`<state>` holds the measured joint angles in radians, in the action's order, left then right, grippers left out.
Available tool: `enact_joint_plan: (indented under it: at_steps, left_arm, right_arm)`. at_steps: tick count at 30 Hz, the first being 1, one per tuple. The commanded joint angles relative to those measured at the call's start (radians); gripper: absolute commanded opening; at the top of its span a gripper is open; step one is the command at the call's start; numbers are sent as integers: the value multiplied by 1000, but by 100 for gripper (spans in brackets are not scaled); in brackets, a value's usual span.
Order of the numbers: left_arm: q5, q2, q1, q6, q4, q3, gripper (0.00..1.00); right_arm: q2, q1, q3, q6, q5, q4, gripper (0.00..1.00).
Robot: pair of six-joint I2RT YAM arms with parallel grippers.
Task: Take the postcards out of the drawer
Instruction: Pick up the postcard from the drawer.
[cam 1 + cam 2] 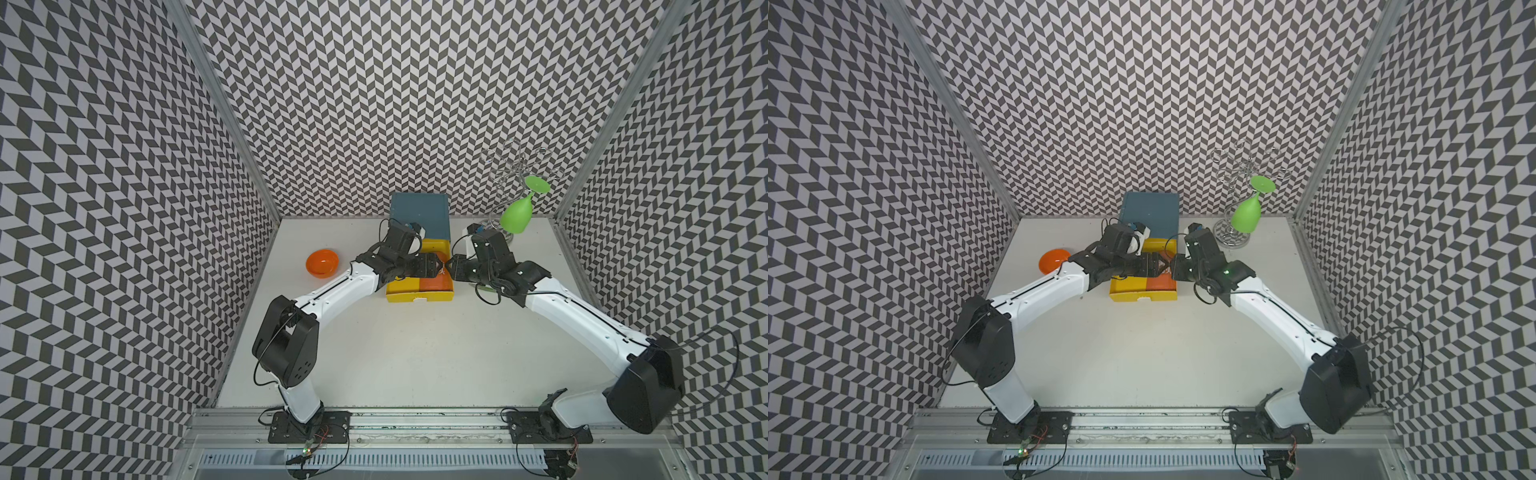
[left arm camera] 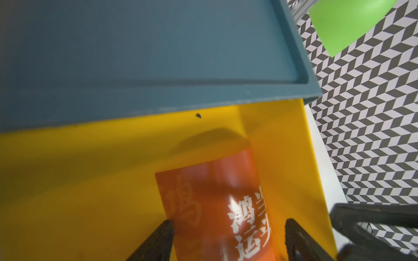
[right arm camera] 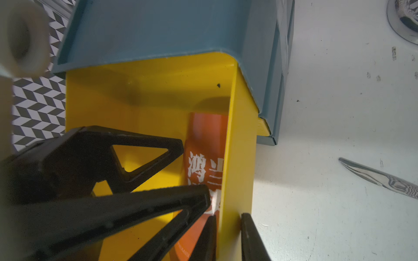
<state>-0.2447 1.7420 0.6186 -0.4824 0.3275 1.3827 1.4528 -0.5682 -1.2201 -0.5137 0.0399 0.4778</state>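
Our left pincer (image 2: 227, 239) stands wide open astride the orange postcard (image 2: 203, 203), gripping nothing. Our right pincer (image 3: 228, 237) has its jaws close on either side of the yellow drawer (image 3: 243, 158) wall. Whether they clamp it, we cannot tell. The risk is that it pinches the wall along with the card, dragging the drawer or creasing the card. The glossy card, with bold white characters, lies inside the drawer, curling up against that wall.

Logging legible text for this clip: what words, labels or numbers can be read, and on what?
"鸿运": white, on the orange card in the drawer.
"当": next column, same card; the rest is unclear.
Too blurred to read: small print at the card's edge.
No other text.
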Motion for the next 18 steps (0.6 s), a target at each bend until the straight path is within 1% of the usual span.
enact_joint_plan:
  at_steps: [1,7,10,13,18]
  left_arm:
    - [27,62,6,19,83,2,80]
    - [38,80,8,26,86,10,80]
    - [38,99,12,33,92,21,76]
    - [40,118,15,40,95,30,70]
    - [41,124,16,45,90,30,50]
  right_arm:
    - [34,-8,-22,19,11,2,27]
    - [49,-10,-14,18,8,-8,19]
    - [52,-12,-12,17,9,-14,17]
    - [50,-12,-10,16,14,-19,16]
    - [51,-12,-8,14,16,-22,15]
